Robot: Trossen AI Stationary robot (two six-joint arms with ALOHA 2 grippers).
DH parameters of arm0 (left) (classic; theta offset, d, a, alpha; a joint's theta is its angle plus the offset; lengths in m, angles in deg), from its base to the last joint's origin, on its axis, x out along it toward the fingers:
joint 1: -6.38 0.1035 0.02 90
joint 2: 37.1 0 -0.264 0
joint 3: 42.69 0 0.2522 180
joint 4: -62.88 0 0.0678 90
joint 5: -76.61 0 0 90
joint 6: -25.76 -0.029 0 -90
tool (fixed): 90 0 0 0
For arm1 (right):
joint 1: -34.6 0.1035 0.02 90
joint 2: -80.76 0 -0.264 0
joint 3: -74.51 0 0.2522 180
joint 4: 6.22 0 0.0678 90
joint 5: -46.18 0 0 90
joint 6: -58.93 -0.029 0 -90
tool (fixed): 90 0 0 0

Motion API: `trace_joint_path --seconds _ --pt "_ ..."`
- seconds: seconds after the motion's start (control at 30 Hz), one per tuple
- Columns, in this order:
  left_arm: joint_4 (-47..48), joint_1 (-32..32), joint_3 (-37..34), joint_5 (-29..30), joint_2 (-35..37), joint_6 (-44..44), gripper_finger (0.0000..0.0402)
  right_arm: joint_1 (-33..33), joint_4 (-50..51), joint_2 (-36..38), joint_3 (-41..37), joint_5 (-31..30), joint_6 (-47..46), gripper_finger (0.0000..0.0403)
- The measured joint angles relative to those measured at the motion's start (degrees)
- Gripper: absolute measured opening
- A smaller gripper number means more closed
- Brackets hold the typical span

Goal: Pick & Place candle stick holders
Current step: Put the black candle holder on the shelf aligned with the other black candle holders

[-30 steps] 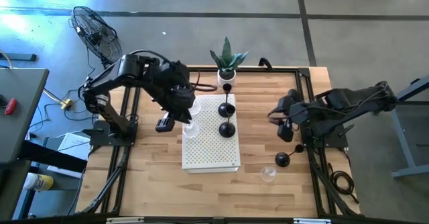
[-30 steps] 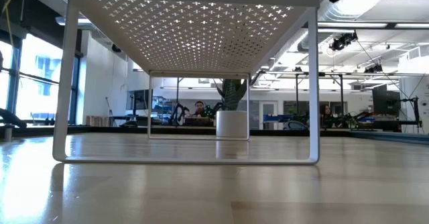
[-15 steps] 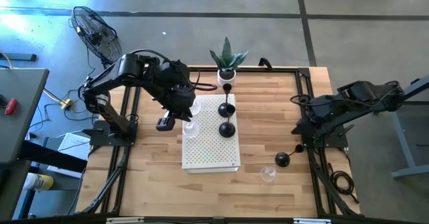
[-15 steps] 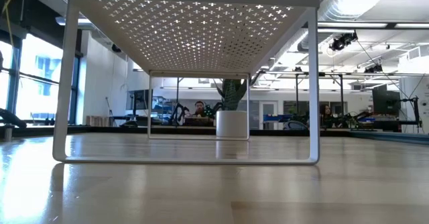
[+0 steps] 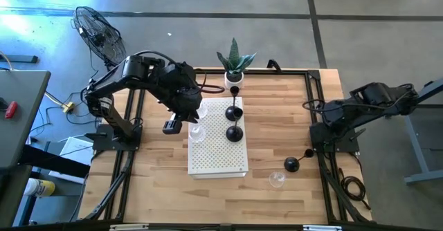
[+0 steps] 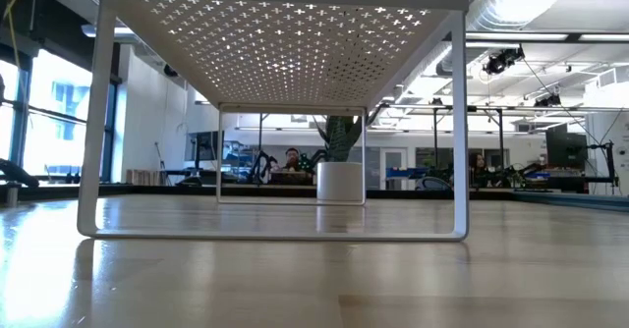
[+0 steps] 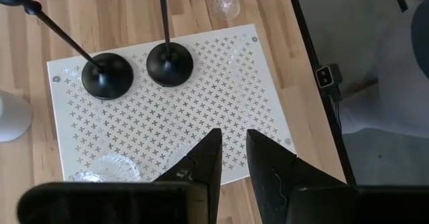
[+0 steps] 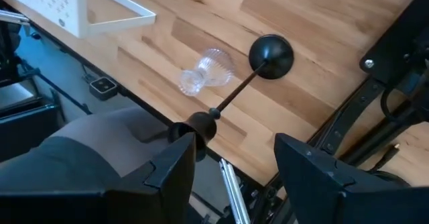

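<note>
Hovering over the white perforated metal shelf (image 5: 218,148), the left gripper (image 7: 231,150) holds nothing, fingers narrowly apart. Two black dome-based candle holders (image 5: 234,133) stand near its far edge; clear glass cup holders (image 5: 196,135) at its left edge. The right gripper (image 8: 231,157), parted, hangs at the table's right edge.

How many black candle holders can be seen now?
3. Two on the white rack. One on the table at right. Others may be hidden.
</note>
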Motion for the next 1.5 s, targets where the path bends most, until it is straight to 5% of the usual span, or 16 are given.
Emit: trace_joint_path --seconds 0.33,0.7,0.93,1.5 --pt "0.00 0.02 0.00 0.08 0.00 -0.24 0.0067 -0.02 3.69 -1.29 0.00 -3.79 -0.26 0.0195" --pt "0.00 0.02 -0.03 0.99 0.00 -0.41 0.0067 0.27 -3.42 -3.79 0.00 -0.03 2.92 0.0195" --pt "0.00 0.00 -0.03 1.11 0.00 -0.41 0.0067 4.11 -1.94 -4.66 -0.02 2.47 -0.90 0.0195" --pt "0.00 0.02 -0.03 3.87 0.00 -4.50 0.0067 13.56 -3.20 -8.47 -0.02 -3.28 -7.56 0.0195"
